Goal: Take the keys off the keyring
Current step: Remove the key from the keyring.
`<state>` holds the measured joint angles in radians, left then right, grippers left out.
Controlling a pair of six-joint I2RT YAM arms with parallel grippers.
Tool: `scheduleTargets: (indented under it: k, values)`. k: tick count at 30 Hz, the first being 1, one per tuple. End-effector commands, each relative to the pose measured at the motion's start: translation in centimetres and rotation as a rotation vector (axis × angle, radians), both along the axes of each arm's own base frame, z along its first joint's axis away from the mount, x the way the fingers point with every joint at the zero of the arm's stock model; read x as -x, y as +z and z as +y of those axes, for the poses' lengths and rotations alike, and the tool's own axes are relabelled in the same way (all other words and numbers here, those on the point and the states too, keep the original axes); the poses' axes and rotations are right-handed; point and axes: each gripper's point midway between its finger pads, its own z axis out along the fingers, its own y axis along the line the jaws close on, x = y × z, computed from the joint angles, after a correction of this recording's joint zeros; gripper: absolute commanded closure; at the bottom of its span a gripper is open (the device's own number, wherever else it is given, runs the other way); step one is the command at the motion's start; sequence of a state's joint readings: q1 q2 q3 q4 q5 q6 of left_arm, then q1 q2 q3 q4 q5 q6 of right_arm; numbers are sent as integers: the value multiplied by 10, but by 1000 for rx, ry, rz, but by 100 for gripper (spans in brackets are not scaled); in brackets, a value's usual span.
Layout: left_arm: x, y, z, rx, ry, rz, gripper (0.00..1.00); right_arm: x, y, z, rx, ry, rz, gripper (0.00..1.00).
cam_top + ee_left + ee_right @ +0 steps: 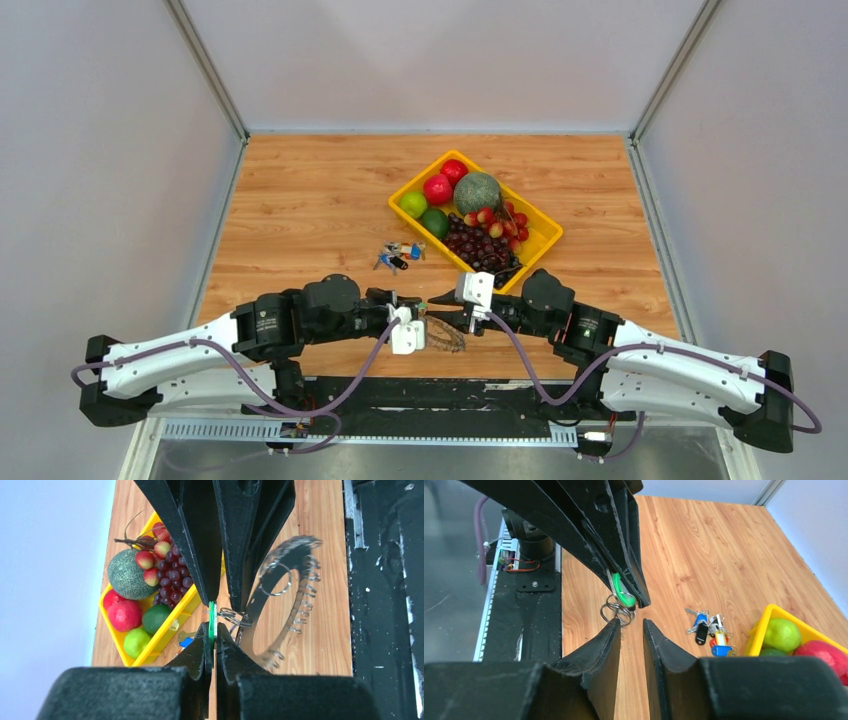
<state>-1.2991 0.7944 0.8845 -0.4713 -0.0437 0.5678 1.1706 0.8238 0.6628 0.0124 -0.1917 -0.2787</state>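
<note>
Left gripper: clamped on green tag, near side of yellow tray.
Right gripper: fingers apart, gripping nothing, facing tag.
Keyring: linked to tag, nearer than tray.

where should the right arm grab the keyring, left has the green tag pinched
Likely the small link rings poking out past the green tag: bring the right gripper straight on, jaws either side of the flat loops. Elsewhere the wire is coiled.
</note>
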Motion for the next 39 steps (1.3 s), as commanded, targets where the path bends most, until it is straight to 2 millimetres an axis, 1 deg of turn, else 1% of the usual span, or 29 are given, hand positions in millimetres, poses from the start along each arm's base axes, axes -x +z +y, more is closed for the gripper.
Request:
scheduleTargets:
  k: [1, 4, 10, 14, 16, 17, 20, 23, 28, 33, 36, 37, 39]
  values:
    - [-12, 25, -3, 25, 21, -84, 100, 10, 21, 7, -74, 45, 38, 72]
    - [-16, 27, -3, 2, 30, -113, 100, 11, 20, 7, -77, 44, 61, 72]
    - [-24, 26, -6, -37, 33, -172, 100, 6, 14, 9, -66, 16, 84, 73]
    - [-24, 28, -11, -3, 10, -209, 100, -6, 10, 9, -58, -54, 97, 75]
    - [-23, 30, -12, 10, 0, -224, 100, -11, 11, 7, -69, -86, 95, 76]
    - [-24, 30, -13, 15, -2, -234, 100, -13, 13, 6, -78, -94, 93, 78]
    - [-25, 29, -12, 21, -1, -260, 100, -15, 18, 5, -106, -112, 90, 90]
    - [-28, 22, -13, 8, -6, -290, 100, -16, 21, 4, -123, -114, 93, 100]
    - [-33, 16, -13, -7, 2, -316, 100, -17, 18, 1, -116, -131, 103, 100]
    - [-35, 8, -13, -10, -3, -311, 100, -27, 20, -5, -45, -180, 36, 100]
    - [-34, 1, -15, -3, -16, -290, 100, -34, 17, -9, 55, -192, -43, 100]
    - [-34, 0, -16, -2, -19, -287, 100, -37, 11, -11, 111, -203, -71, 100]
    - [-35, -5, -17, -2, -24, -277, 100, -36, 10, -11, 185, -186, -127, 100]
